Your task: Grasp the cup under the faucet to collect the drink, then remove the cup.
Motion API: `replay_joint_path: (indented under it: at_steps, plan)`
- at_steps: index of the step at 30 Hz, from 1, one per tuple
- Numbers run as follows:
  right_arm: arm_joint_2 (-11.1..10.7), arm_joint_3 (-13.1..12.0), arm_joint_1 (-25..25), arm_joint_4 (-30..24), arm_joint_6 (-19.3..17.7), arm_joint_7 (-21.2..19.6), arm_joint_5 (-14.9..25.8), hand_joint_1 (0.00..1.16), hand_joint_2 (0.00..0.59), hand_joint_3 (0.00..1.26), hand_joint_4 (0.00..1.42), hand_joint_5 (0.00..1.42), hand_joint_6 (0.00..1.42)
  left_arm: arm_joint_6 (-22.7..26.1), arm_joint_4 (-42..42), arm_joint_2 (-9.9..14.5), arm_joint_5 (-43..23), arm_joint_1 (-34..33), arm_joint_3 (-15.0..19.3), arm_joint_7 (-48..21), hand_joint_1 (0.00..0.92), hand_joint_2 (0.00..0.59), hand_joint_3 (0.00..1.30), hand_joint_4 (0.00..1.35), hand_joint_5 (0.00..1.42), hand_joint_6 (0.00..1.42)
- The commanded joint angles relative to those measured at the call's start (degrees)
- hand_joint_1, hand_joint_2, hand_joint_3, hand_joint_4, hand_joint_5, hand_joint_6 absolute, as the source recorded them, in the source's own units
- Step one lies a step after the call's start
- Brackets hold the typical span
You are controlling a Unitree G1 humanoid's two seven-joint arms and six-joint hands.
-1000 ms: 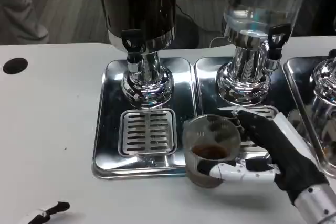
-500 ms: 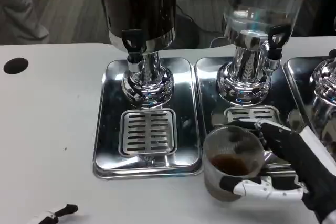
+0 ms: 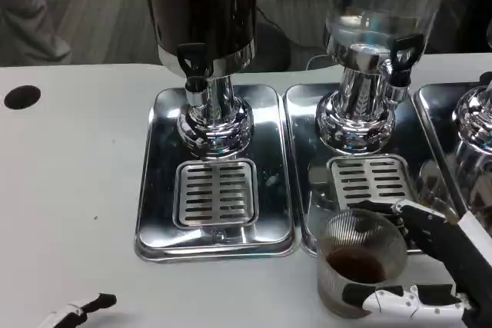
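Observation:
A clear ribbed cup (image 3: 360, 260) with dark drink in its bottom is at the lower right, in front of the second drip tray. My right hand (image 3: 434, 266) grips it from the right, with its thumb across the cup's front. The dark drink dispenser (image 3: 201, 5) stands at the back, and its black faucet (image 3: 193, 59) hangs over the empty grille (image 3: 215, 193) of the left steel tray (image 3: 157, 182). At the bottom left edge, the fingertips of my left hand (image 3: 77, 311) lie near the table; whether the hand is open I cannot tell.
A clear-tank dispenser (image 3: 377, 28) stands on the second steel tray (image 3: 304, 151), with its own grille (image 3: 370, 180) just behind the cup. A third tray and dispenser (image 3: 473, 136) sit at the right edge. A black hole (image 3: 21, 97) marks the table's left side.
My right hand has carried the cup to the right and toward me, from the left tray's front corner to in front of the second tray. The left fingertips shifted slightly.

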Motion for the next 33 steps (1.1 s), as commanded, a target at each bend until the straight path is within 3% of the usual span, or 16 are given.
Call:
replay_joint_path:
  at_steps: [1, 15, 19, 23, 26, 33]
  plan:
    - [-0.6, -1.7, -0.3, 3.0, -6.1, -0.3, 1.8, 0.81, 0.101, 0.50, 0.50, 0.51, 0.40, 1.4, -2.1, -0.6, 1.0, 1.2, 0.1, -0.4, 0.000, 0.097, 0.31, 0.25, 0.27, 0.55]
    - [-0.7, -3.8, -1.5, 13.0, -14.7, -1.0, 2.6, 0.82, 0.112, 0.50, 0.49, 0.51, 0.39, 3.1, -3.2, -0.7, 1.7, 1.1, -0.8, -0.9, 0.000, 0.098, 0.31, 0.26, 0.27, 0.57]
    - [-0.6, -4.2, -1.6, 15.0, -17.0, -1.3, 2.3, 0.81, 0.110, 0.47, 0.45, 0.46, 0.27, 3.4, -3.2, -0.6, 1.8, 0.8, -0.7, -1.0, 0.000, 0.098, 0.31, 0.26, 0.27, 0.57]
    - [-1.2, -4.2, -1.5, 15.5, -19.1, -1.2, 1.6, 0.78, 0.094, 0.35, 0.33, 0.38, 0.16, 3.9, -3.2, -0.6, 1.8, 0.4, -0.7, -1.4, 0.000, 0.098, 0.31, 0.26, 0.27, 0.57]
    - [-1.5, -3.8, -1.4, 14.7, -20.0, -0.6, 1.7, 0.72, 0.105, 0.18, 0.20, 0.30, 0.14, 4.2, -3.0, -0.5, 1.8, -0.2, -0.9, -1.6, 0.000, 0.098, 0.31, 0.26, 0.27, 0.57]
    - [-1.3, -3.4, -1.3, 12.8, -20.3, 0.6, 4.5, 0.60, 0.114, 0.10, 0.13, 0.25, 0.14, 4.3, -2.6, -0.3, 1.4, -0.5, -0.7, -1.8, 0.000, 0.098, 0.31, 0.26, 0.27, 0.56]
